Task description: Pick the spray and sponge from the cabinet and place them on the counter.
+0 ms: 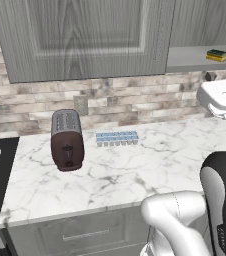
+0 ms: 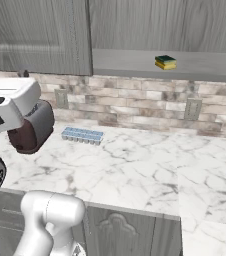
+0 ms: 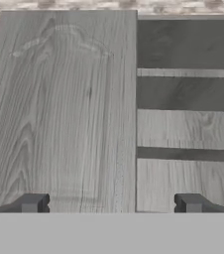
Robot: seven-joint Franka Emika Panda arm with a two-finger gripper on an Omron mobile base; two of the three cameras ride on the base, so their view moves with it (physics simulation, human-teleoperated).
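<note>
Sponge (image 2: pixel 165 62) lies on the cabinet (image 2: pixel 185 64) shelf (door swung aside), well apart from the spread pincer (image 3: pixel 111 203).

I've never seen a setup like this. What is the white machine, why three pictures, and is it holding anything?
The white shape is a robot arm in a computer-drawn kitchen. Two pictures come from cameras behind it, left and right, looking over the marble counter. The third comes from a camera on its hand, facing the grey cabinet; the two dark tips at the bottom belong to its gripper, which is open and holds nothing. On the counter stand a dark red toaster and a pale blue ice-cube tray. A yellow and green sponge lies on the open cabinet's shelf.
</note>
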